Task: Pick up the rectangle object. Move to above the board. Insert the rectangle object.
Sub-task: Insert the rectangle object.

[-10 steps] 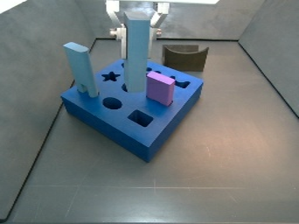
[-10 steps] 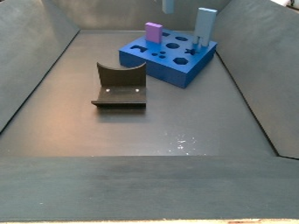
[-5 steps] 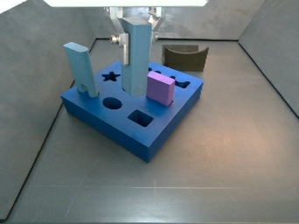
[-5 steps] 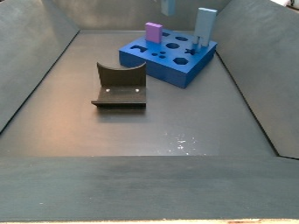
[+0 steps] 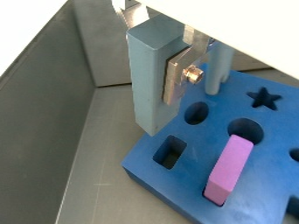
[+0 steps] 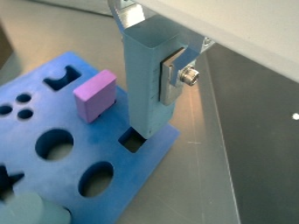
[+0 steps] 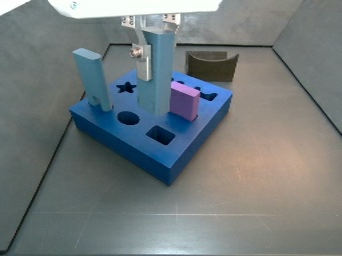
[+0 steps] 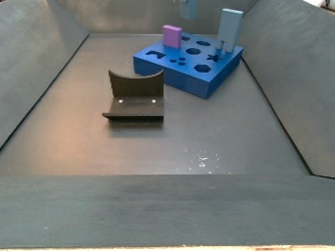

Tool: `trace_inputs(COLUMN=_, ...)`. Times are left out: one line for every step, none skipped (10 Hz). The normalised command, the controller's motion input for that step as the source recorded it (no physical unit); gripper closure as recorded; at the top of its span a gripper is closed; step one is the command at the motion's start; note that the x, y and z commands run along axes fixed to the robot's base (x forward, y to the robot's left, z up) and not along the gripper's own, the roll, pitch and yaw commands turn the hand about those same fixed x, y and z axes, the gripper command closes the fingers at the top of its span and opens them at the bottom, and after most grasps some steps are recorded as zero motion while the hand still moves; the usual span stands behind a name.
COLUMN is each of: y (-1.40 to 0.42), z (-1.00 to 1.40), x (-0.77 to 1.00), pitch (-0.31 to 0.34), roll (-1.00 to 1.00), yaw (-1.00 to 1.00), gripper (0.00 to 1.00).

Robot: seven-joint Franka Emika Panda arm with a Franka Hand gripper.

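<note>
You have the sky-blue bar [image 7: 91, 79] standing upright at the left corner of the board [image 7: 134, 140], well apart from the work. Next across, the gripper [image 7: 150, 22] hangs over the board's front, clenched on the rectangle object [image 7: 158, 62], which is upright above the board top. In both wrist views a silver finger [image 5: 184, 72] presses flat against the bar's side [image 6: 145, 79]; the bar's lower end sits at the board's edge beside a small rectangular hole [image 6: 133, 138], and you cannot tell whether it touches the surface. Just right of it the pink block [image 7: 185, 100] stands in the board, close beside the held bar. Further right and behind, the fixture [image 7: 211, 65] rests on the floor, clear of the board.
</note>
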Motion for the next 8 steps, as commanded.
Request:
trace_inputs(y=0.0, z=-0.17, x=-0.51, pitch=-0.5, roll=0.0, yaw=0.45, gripper=1.0)
trace_inputs(y=-0.1, z=-0.09, x=-0.57, pitch=-0.626, roll=0.15, yaw=0.36, gripper=1.0)
trace_inputs(y=-0.01, z=0.0, x=-0.15, pitch=-0.2, roll=0.0, yaw=0.01, gripper=1.0)
trace_inputs(y=0.0, z=0.0, x=0.0, pitch=0.0, roll=-0.01, yaw=0.0, gripper=1.0)
trace_inputs(y=0.0, z=0.08, x=0.0, pitch=-0.117, roll=-0.23, yaw=0.05, gripper=1.0)
trace_inputs(y=-0.08, z=0.07, x=-0.09, pitch=-0.974, roll=0.15, yaw=-0.13, gripper=1.0)
trace_inputs(y=-0.11, z=0.06, x=-0.07, pitch=-1.0, roll=0.56, yaw=-0.22, gripper=1.0)
trace_inputs(y=-0.07, z=0.19, x=-0.13, pitch=-0.871, roll=0.25, yaw=-0.24, gripper=1.0)
